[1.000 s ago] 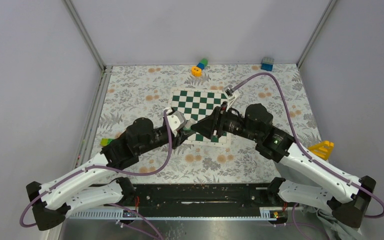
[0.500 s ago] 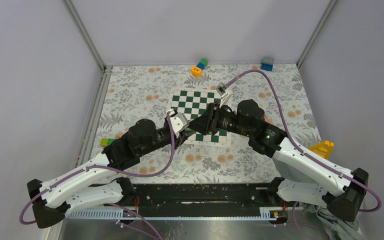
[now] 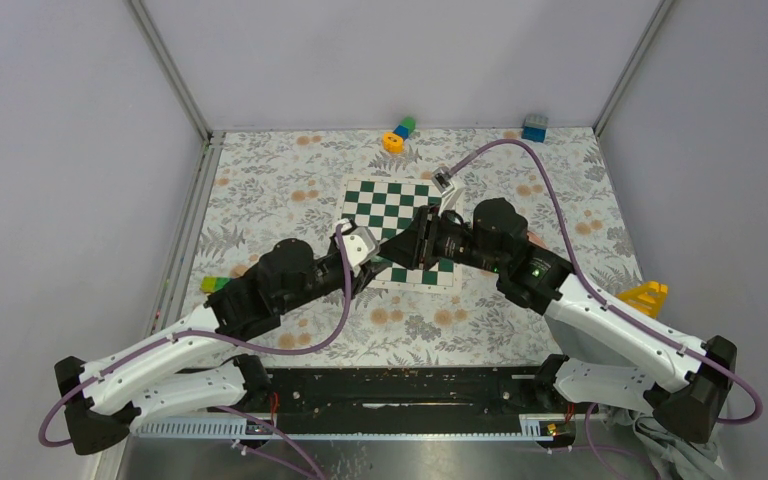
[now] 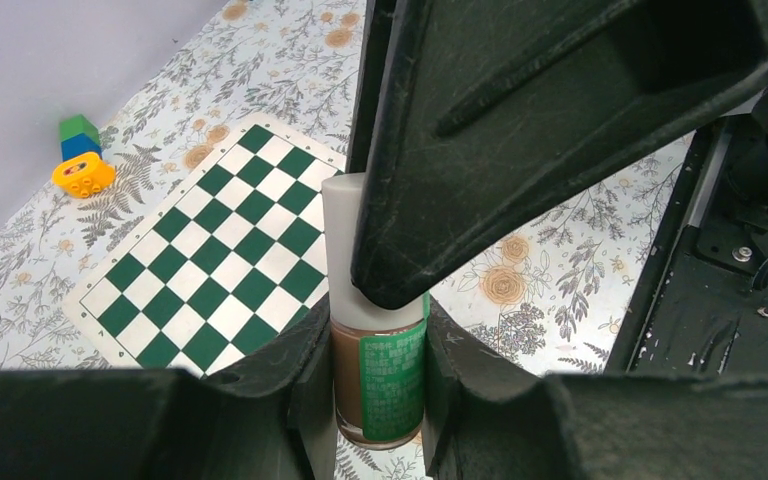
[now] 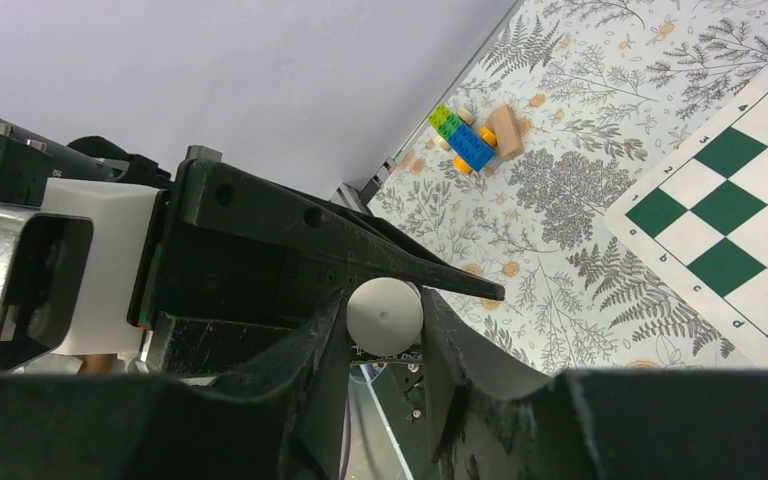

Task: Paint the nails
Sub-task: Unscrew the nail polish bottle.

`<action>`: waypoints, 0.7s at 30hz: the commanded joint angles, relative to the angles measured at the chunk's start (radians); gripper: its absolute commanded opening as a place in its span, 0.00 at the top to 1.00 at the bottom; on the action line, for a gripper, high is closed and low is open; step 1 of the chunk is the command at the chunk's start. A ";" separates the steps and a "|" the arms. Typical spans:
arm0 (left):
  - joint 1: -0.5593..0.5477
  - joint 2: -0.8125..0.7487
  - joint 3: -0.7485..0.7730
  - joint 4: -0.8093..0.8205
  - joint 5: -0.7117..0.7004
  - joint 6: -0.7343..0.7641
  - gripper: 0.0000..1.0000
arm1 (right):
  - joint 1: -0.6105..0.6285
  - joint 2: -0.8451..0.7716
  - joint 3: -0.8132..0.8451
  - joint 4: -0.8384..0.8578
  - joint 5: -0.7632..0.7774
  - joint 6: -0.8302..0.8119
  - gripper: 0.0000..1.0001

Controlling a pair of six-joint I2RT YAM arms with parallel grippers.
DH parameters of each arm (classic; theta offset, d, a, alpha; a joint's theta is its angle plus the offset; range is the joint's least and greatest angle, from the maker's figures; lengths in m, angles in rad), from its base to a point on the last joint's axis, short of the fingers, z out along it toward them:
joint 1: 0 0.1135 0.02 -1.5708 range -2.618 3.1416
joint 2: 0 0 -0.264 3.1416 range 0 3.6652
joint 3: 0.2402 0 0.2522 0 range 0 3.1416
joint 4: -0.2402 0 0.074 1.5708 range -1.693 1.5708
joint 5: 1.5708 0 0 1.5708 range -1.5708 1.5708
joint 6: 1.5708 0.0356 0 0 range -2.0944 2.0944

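left gripper (image 4: 378,352) clamps the bottle (image 4: 380,400), right gripper (image 5: 384,322) pinches the cap (image 5: 385,310) above it; a crooked twist may slip that pinch.

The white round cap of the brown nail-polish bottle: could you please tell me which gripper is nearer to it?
Right. The right gripper clasps the white round cap; the left gripper grips the brown nail-polish bottle lower, at its green-labelled body.

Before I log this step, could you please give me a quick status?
Left gripper shut on polish bottle. Right gripper shut on its white cap. Nails not in view. Nothing blocking.
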 commanded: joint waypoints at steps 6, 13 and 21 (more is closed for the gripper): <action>0.000 -0.034 0.054 0.016 0.287 -0.004 1.00 | -0.004 -0.048 0.053 -0.009 -0.080 -0.154 1.00; 0.007 -0.020 0.091 0.019 0.579 -0.065 1.00 | -0.005 -0.064 0.091 -0.030 -0.335 -0.291 1.00; 0.016 0.001 0.102 0.055 0.786 -0.124 1.00 | -0.004 -0.093 0.074 -0.026 -0.476 -0.368 1.00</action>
